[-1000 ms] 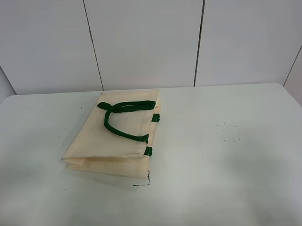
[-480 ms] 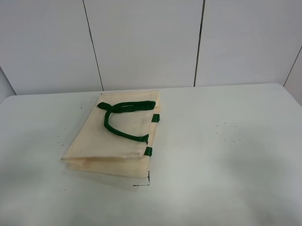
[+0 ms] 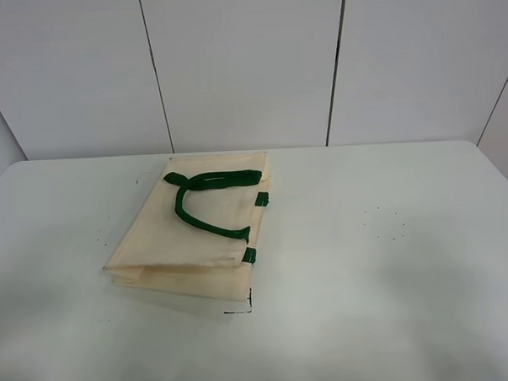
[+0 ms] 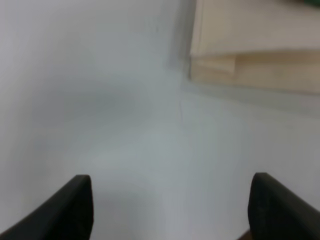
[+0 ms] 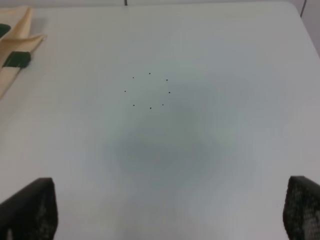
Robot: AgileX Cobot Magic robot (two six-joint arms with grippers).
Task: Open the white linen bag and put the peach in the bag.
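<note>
The white linen bag [image 3: 193,235] lies flat and folded on the white table [image 3: 392,260], left of centre, with its dark green handles [image 3: 202,199] on top. A corner of it shows in the left wrist view [image 4: 250,45] and an edge with a green tab in the right wrist view [image 5: 15,55]. The peach is out of view. My left gripper [image 4: 170,210] is open above bare table, short of the bag's corner. My right gripper [image 5: 170,210] is open above bare table, to the right of the bag. Neither arm shows in the exterior high view.
A ring of small black dots [image 5: 149,91] marks the table on the right side, also seen in the exterior high view [image 3: 384,223]. A small black mark [image 3: 242,309] lies at the bag's near corner. White wall panels [image 3: 248,64] stand behind the table.
</note>
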